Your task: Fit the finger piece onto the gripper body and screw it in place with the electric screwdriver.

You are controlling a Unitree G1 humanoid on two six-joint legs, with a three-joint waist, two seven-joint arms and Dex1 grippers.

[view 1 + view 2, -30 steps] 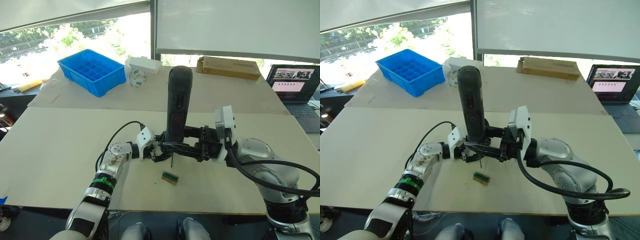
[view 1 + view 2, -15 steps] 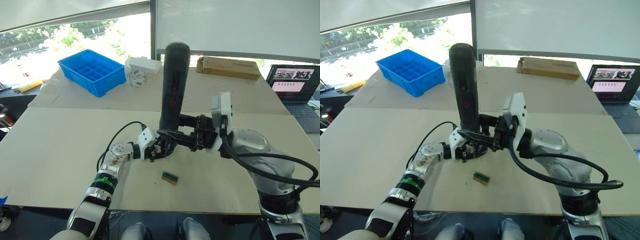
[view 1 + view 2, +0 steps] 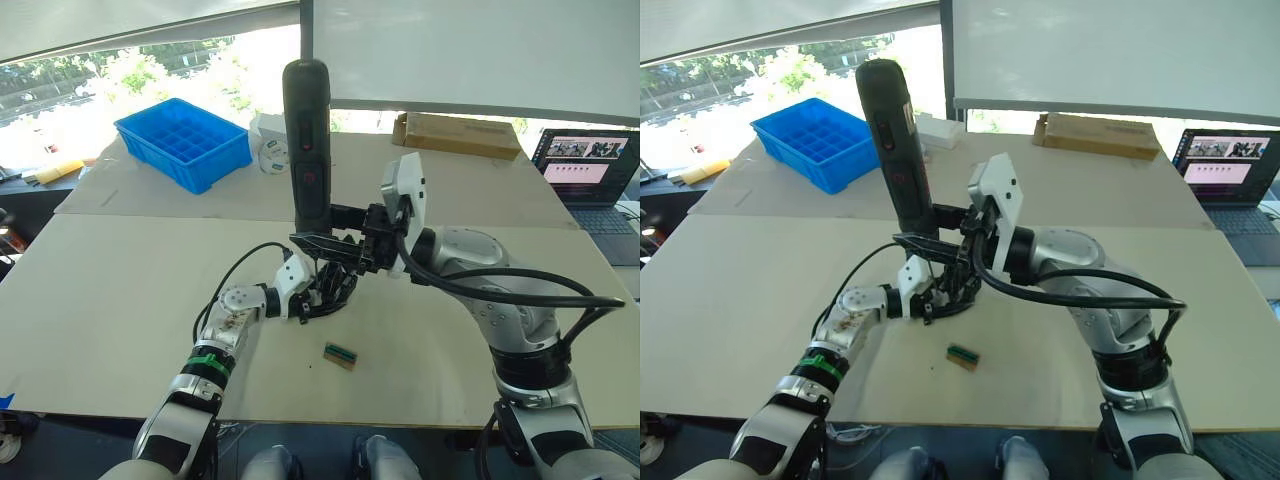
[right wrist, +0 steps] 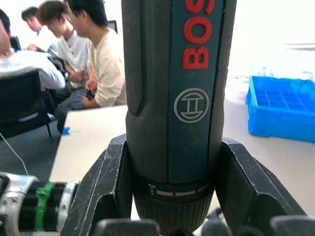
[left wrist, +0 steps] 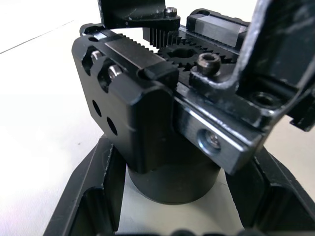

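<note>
Screwdriver stands nearly upright over the middle of the table, its lower end clamped between the two fingers of the right gripper. Directly beneath it, the left gripper is clenched around the gripper body, holding it low against the tabletop; the wrist view shows gear teeth and screw heads on its upper face. A small green-topped block lies on the table just in front of them. A blue tray sits well apart near the window.

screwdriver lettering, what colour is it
Red, on the screwdriver's dark teal panel; clearest in the right wrist view.
</note>
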